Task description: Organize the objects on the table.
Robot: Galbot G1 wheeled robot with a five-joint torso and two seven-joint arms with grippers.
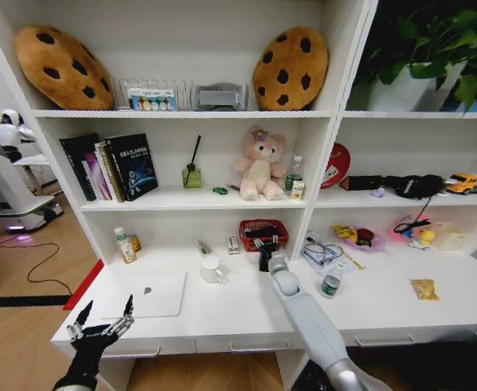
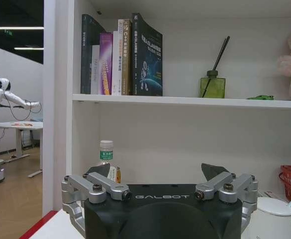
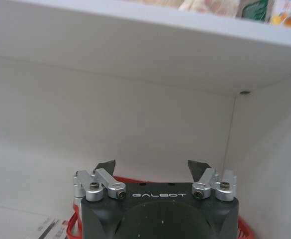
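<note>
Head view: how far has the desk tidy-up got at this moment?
Little looks done. The laptop, white mug and green-topped can sit loose on the table. In hand: the right gripper reaches open over the red basket, holding nothing. The left gripper hangs open off the table's front left corner. Nearly all the sorting is left.

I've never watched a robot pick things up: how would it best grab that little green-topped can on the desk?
Probably around its round body, coming down from above. The can stands upright on the desk with open surface around it, so open fingers could straddle its sides. The right gripper, open over the red basket, is nearer than the left gripper at the front edge.
</note>
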